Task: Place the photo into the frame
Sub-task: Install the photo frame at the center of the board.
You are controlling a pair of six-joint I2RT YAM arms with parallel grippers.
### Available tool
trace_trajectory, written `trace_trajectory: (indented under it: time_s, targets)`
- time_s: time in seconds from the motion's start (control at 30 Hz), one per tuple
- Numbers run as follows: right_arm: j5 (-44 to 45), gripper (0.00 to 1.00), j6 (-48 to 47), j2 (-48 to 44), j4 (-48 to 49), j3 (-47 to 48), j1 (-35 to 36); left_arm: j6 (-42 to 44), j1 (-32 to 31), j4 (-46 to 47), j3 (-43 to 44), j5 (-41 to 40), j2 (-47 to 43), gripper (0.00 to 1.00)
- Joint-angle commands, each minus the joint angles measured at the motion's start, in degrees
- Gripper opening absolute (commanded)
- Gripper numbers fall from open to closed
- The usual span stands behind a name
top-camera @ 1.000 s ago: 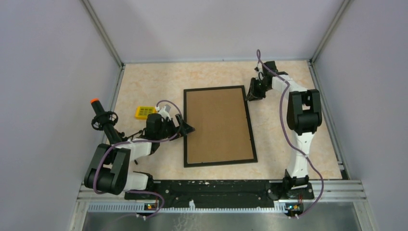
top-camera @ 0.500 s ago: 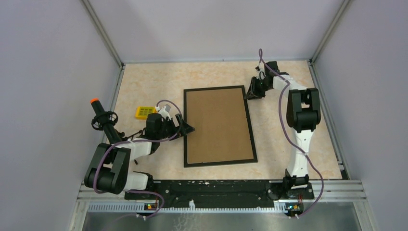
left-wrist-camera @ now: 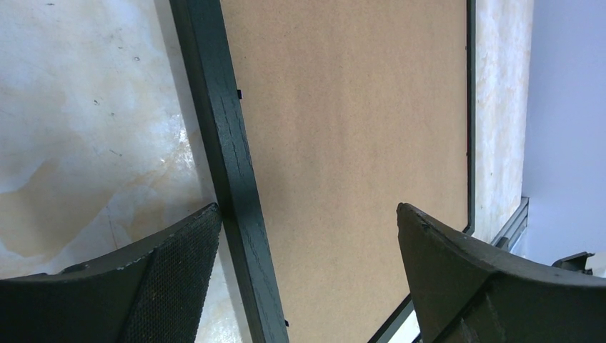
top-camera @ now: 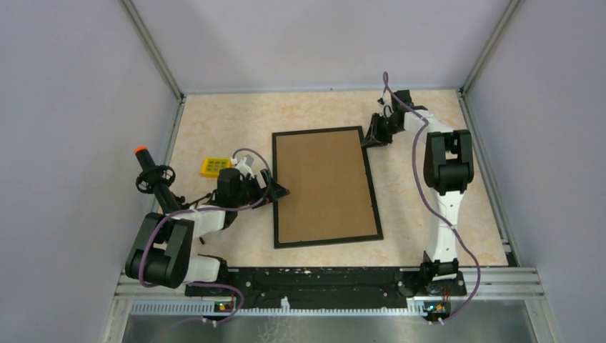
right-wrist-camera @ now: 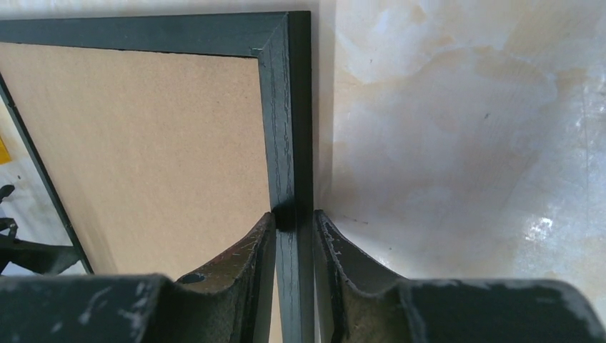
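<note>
Mid-table, flat, brown backing up, long axis running near to far: frame. Pinched at far-right corner rail by right gripper, jaws narrow; straddled at left rail by wide-open left gripper; no sight of photo

Marbled beige tabletop (pale grey walls)

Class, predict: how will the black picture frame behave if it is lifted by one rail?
The frame probably stays stiff: its rails look straight and show wood grain. Pinched on one thin rail by the right gripper, this wide frame would likely pivot and droop. The brown backing board inside it might shift when tilted.
</note>
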Motion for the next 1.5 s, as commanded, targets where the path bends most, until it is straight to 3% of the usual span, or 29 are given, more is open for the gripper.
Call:
trace_trajectory:
  time_s: [0.0,0.33,0.7,0.97,1.07,1.33,1.47]
  targets:
    - [7.05,0.25,-1.83,5.16,-2.95,2.85,1.51,0.11,-0.19,-3.26,-0.3,0.87,1.19,0.96]
    - [19.97,0.25,-5.63,12.68,-13.63,12.36,6.03,0.02,-0.19,-3.42,-0.34,0.73,1.1,0.96]
    - [31.93,0.26,-12.15,26.72,-30.21,34.93,12.3,-0.02,-0.12,-3.59,-0.12,0.73,1.45,0.96]
    - [39.37,0.35,-18.7,32.79,-34.06,43.07,18.45,-0.1,-0.01,-3.78,-0.28,0.68,1.24,0.96]
    - [36.26,0.44,-20.78,32.88,-33.55,44.06,20.01,-0.17,-0.03,-3.85,-0.3,0.59,1.11,0.96]
    - [29.01,0.5,-19.09,33.52,-36.9,50.88,21.13,-0.29,0.07,-3.88,-0.74,0.15,0.4,0.96]
    - [24.79,0.71,-16.04,24.26,-35.37,53.5,20.8,-0.3,0.05,-4.06,-0.72,-0.19,0.37,0.96]
